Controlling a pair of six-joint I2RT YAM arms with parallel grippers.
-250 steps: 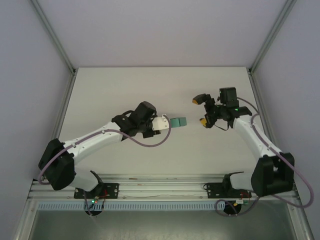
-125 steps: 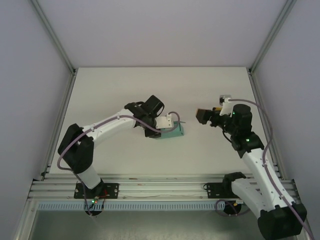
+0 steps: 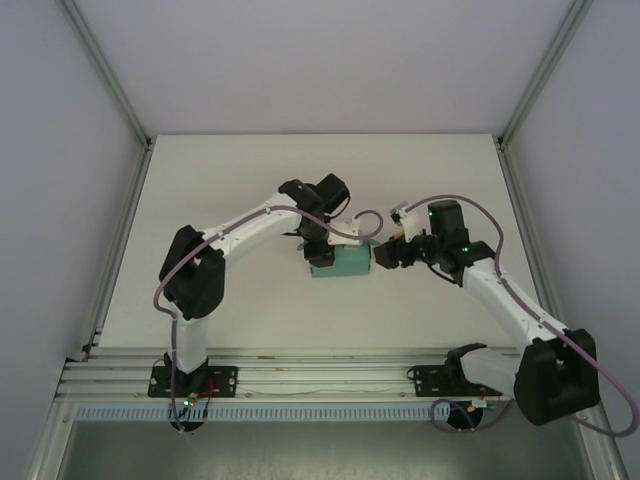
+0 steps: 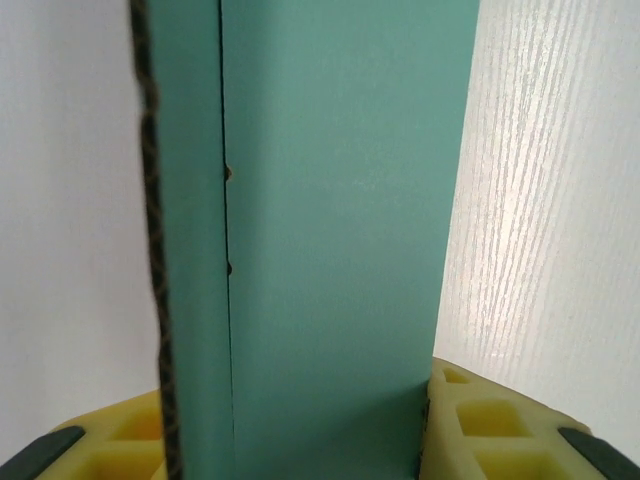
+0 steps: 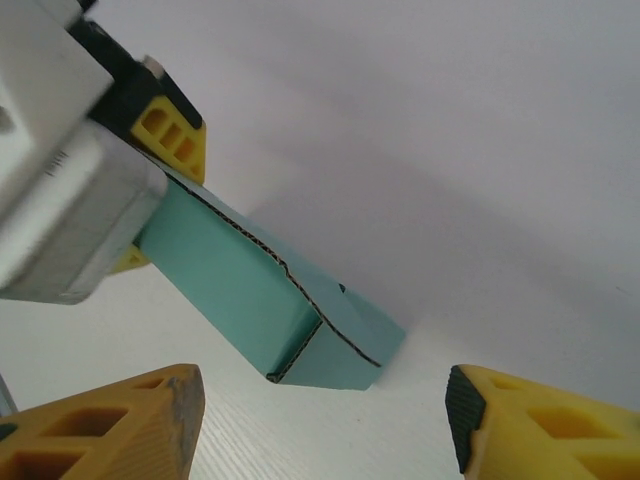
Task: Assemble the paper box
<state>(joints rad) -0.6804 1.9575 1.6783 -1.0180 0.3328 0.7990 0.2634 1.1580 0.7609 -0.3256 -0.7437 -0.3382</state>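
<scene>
a: where is the paper box (image 3: 342, 264) right now?
b: mid-table, a little toward the near side, lying long-ways between the two arms. the left gripper (image 3: 318, 250) is clamped on its left end, with the card pinched between the jaws. the box is folded into a slim rectangular sleeve with one seam running along its length.
a: and the right gripper (image 5: 320, 420)?
b: its jaws are apart with nothing in them. it sits just beside the free end and lines up with it. the end face is ahead of the gap, not yet inside.
a: is the box resting on the table (image 3: 230, 190)?
b: its lower corner is at the surface or just above it; i can't tell which.
a: so what makes this step go well?
b: i judge the job is to take the free end and square it up or close it. come in straight along the box's long axis so both fingers meet opposite walls together. close gently, because thin card buckles. the left grip should hold firm without twisting, or the seam may spring open.
</scene>
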